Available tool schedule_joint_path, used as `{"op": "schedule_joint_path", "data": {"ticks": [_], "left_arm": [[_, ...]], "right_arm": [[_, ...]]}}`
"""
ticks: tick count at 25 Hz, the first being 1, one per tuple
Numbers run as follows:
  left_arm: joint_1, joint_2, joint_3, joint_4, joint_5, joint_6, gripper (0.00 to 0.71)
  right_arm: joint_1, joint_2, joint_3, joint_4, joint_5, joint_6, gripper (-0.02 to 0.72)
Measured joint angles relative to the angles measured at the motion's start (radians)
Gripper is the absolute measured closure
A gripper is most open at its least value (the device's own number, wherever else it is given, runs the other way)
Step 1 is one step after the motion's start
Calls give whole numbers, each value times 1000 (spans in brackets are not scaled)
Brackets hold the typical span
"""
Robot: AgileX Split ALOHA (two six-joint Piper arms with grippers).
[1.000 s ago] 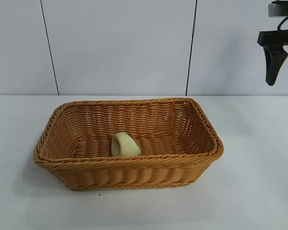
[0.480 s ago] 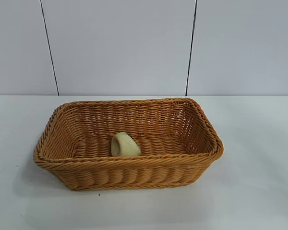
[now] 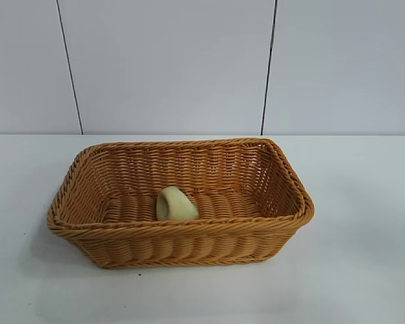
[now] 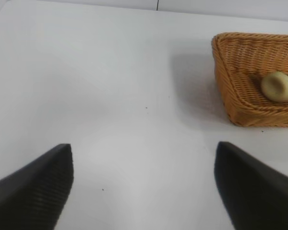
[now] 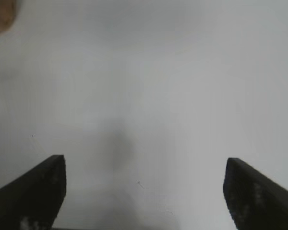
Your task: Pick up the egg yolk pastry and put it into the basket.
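Pastry (image 3: 176,204) already sits on the floor of the basket (image 3: 189,233), and we'd guess it's light, soft and crumbly, best pinched gently across its rounded sides, while left pincer (image 4: 144,187) and right pincer (image 5: 145,191) both gape empty over bare bench (image 4: 110,96).

Your exterior camera looks down at a moderate slant across the white surface (image 3: 364,270) toward the panelled wall (image 3: 169,67), with the basket (image 3: 182,239) centred and fairly near. Your left wrist camera sits low behind the left hand (image 4: 143,187), facing across the surface; it shares the basket's corner and the egg yolk pastry (image 4: 278,86) with the exterior view. Your right wrist camera looks steeply down past the right hand (image 5: 145,191) at bare surface, catching only a sliver of basket.
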Motion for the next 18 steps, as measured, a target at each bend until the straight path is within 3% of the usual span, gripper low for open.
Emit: {"op": "schedule_joint_path", "data": {"ticks": [13, 18], "left_arm": [[0, 0, 0, 0, 0, 0, 126], [0, 0, 0, 0, 0, 0, 126]], "right_arm": [[0, -445, 3, 0, -1, 0, 66], [0, -468, 3, 0, -2, 0, 66]]}}
